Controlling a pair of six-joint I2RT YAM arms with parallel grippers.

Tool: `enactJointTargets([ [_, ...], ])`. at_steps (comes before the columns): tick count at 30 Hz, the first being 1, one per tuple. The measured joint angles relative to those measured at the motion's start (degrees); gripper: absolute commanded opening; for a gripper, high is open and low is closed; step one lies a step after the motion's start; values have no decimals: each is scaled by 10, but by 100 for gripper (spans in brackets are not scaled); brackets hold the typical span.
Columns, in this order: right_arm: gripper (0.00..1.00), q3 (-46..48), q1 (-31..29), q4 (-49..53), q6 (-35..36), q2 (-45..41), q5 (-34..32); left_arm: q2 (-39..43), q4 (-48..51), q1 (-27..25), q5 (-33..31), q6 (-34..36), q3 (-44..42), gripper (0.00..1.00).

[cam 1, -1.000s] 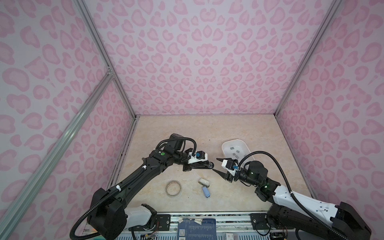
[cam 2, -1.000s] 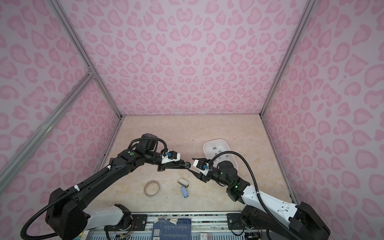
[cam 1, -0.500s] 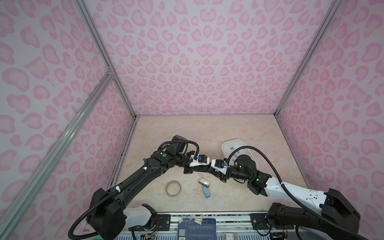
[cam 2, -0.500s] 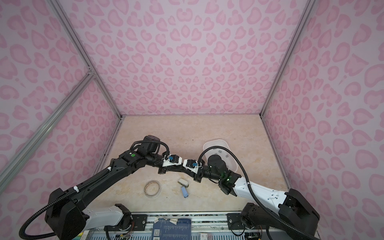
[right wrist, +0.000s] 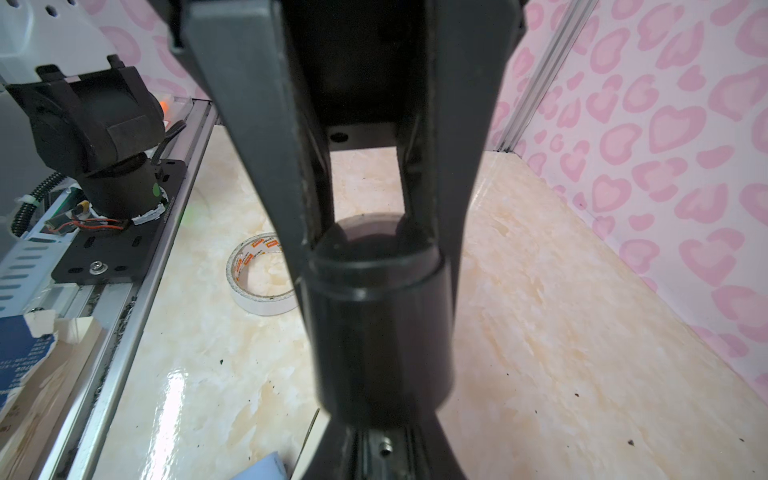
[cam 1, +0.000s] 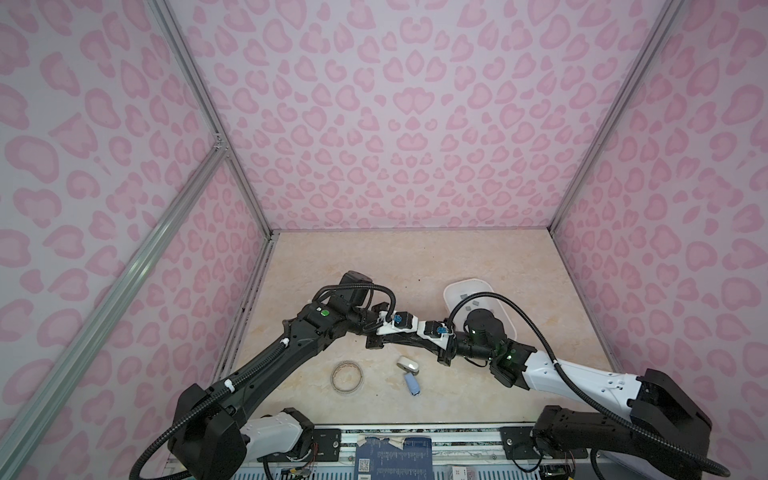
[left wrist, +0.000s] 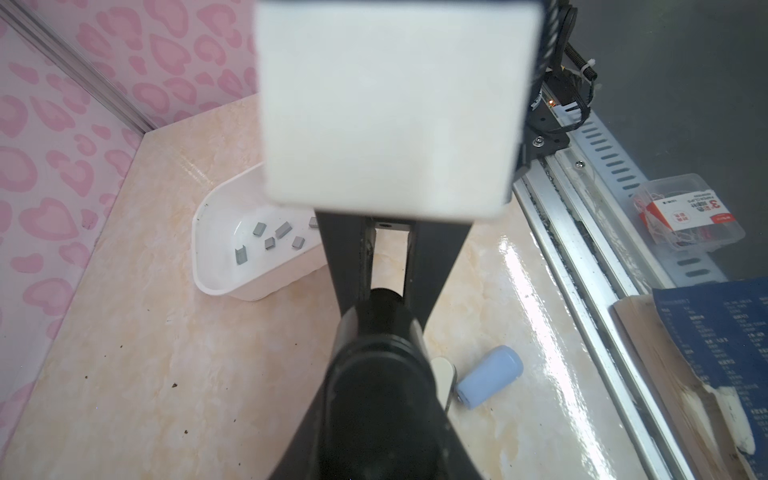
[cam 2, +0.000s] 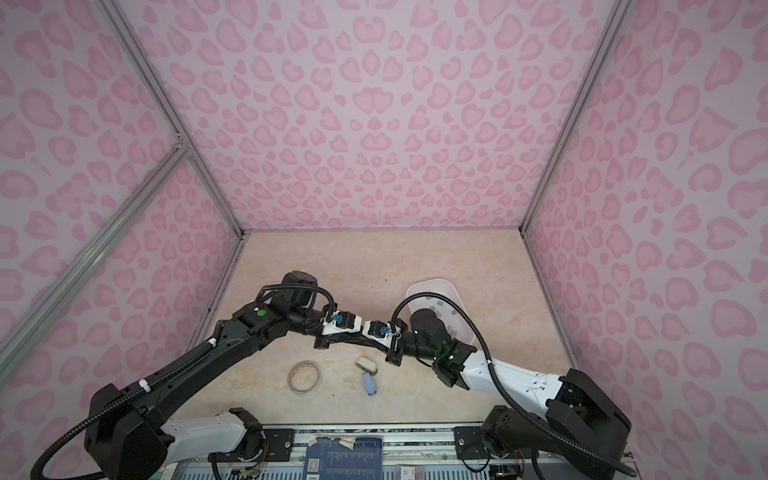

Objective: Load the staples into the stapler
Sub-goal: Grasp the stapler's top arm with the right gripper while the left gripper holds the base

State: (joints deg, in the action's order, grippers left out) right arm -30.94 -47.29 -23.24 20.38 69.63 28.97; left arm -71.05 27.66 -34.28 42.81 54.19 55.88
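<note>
Beside the white tray (left wrist: pixel 257 286), the right gripper (left wrist: pixel 384 296), apart and gaping a second ago, is now closing around the black cylinder (right wrist: pixel 378 324) that the left gripper (right wrist: pixel 376 243) keeps clamped.

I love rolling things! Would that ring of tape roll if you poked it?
Probably not: the tape roll lies flat on the table, so a poke would likely just slide it. It looks thin and hollow, so probably light. Stood on edge, it might roll.
</note>
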Motion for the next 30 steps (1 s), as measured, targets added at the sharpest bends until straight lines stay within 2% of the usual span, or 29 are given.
enactJointTargets([
  [5,27,0,0,-9,-3,3,2,0,-1,1,6,0,0,4],
  [11,29,0,-1,-27,-14,13,2,0,-2,1,16,0,0,4],
  [14,24,0,-1,-34,-18,17,4,0,-2,1,17,0,0,4],
  [22,1,0,-1,-37,-15,23,10,5,-3,9,17,3,-3,4],
  [30,0,29,14,-66,-7,7,15,42,-1,39,47,9,-4,4],
])
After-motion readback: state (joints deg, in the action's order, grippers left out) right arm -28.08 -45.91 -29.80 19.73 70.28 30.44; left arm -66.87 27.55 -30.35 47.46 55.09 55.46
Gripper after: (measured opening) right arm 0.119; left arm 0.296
